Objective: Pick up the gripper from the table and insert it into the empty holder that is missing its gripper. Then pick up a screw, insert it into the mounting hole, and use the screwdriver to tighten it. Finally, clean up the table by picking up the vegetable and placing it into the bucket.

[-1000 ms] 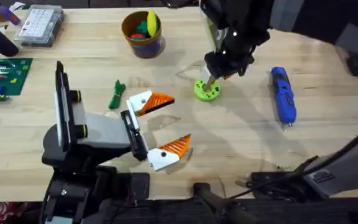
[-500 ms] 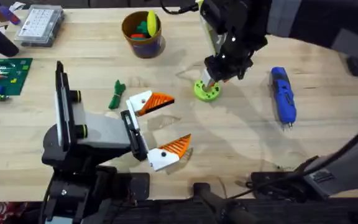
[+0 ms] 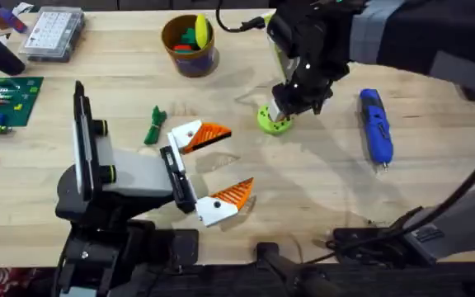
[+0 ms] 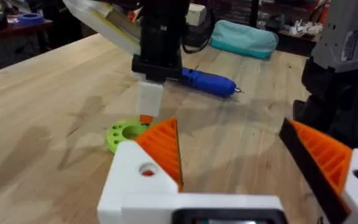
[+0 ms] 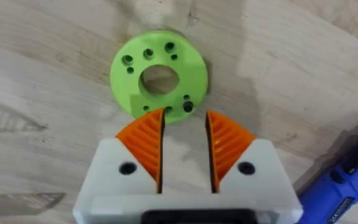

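1. My right gripper (image 5: 184,144) hangs directly above the rim of the lime-green ring (image 5: 159,76), pointing straight down. Its orange pads (image 5: 145,142) stand a narrow slot apart with nothing between them, so it is only part open and holding nothing.

2. From the overhead view, that ring (image 3: 274,120) sits right of centre on the table (image 3: 320,186). The right gripper (image 3: 284,107) is over it, the tips at or just above its rim; I cannot tell if they touch.

3. My left gripper (image 3: 211,169) is held well above the table at the near-left, its fingers spread wide and empty, aimed to the right toward the ring.

4. The relation I would steer by: the screwdriver (image 3: 375,124) lies just to the right of the right gripper, with its long axis running near to far and its metal bit at the near end. The right arm is far closer to it than the left. I judge that a grasp needs the jaws turned across that axis.

5. The vegetable (image 3: 153,125) lies just on the far-left side of my left gripper, long axis also roughly near to far. The bucket (image 3: 189,45) stands farther away, toward the far edge, already holding coloured toys. I judge that the left arm is the natural one for that cleanup.
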